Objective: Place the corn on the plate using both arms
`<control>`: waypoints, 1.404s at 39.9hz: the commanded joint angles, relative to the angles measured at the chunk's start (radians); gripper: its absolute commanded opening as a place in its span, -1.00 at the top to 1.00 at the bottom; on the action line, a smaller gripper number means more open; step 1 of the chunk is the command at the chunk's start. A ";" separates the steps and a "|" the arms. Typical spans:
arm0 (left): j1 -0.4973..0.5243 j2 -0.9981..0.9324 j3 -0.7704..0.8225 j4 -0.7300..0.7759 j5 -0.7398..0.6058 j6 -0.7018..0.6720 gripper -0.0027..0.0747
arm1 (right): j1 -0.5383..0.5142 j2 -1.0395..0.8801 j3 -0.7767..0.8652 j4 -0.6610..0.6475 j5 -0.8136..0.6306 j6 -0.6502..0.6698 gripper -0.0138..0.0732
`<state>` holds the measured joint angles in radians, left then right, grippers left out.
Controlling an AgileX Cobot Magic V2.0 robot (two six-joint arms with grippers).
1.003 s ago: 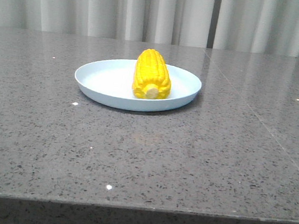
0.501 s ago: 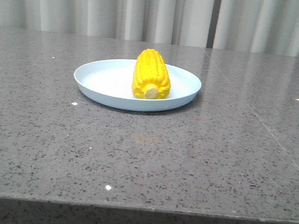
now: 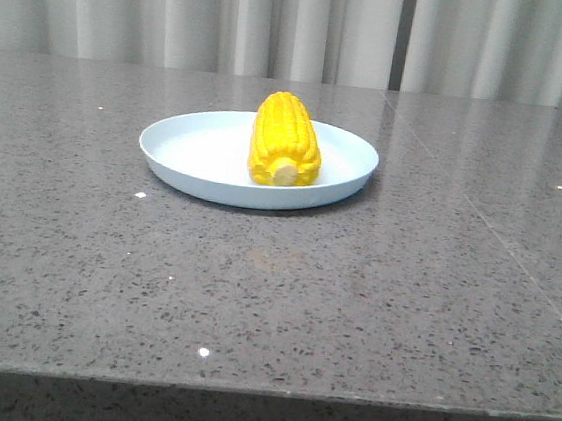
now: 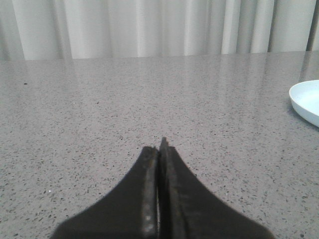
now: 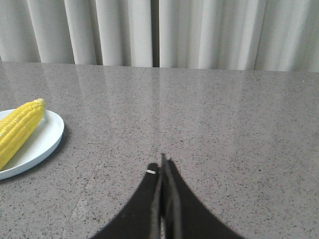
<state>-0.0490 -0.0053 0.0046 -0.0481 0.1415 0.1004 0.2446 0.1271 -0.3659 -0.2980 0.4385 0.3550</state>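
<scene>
The yellow corn (image 3: 287, 138) lies on the pale blue plate (image 3: 192, 151) at the middle of the grey table, its cream stub end facing the camera. In the right wrist view the corn (image 5: 19, 130) rests on the plate (image 5: 45, 139), well off to the side of my right gripper (image 5: 163, 160), which is shut and empty over bare table. My left gripper (image 4: 159, 144) is shut and empty over bare table, with only the plate's edge (image 4: 305, 101) showing far to its side. Neither gripper shows in the front view.
The speckled grey stone table (image 3: 352, 298) has a seam line (image 3: 481, 217) running across its right part. White curtains (image 3: 281, 19) hang behind the table's far edge. The table's front edge (image 3: 262, 395) is near the camera.
</scene>
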 commanded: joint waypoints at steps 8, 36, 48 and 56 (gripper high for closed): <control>0.001 -0.019 0.004 -0.007 -0.091 0.000 0.98 | -0.006 0.010 -0.018 -0.041 -0.082 -0.011 0.83; 0.001 -0.019 0.004 -0.007 -0.091 0.000 0.98 | -0.254 -0.154 0.388 0.424 -0.282 -0.413 0.83; 0.001 -0.019 0.004 -0.007 -0.091 0.000 0.98 | -0.254 -0.154 0.388 0.424 -0.277 -0.413 0.83; 0.001 -0.019 0.004 -0.007 -0.091 0.000 0.98 | -0.254 -0.154 0.388 0.424 -0.277 -0.413 0.83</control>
<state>-0.0490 -0.0053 0.0046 -0.0481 0.1415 0.1004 -0.0033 -0.0102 0.0267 0.1210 0.2457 -0.0484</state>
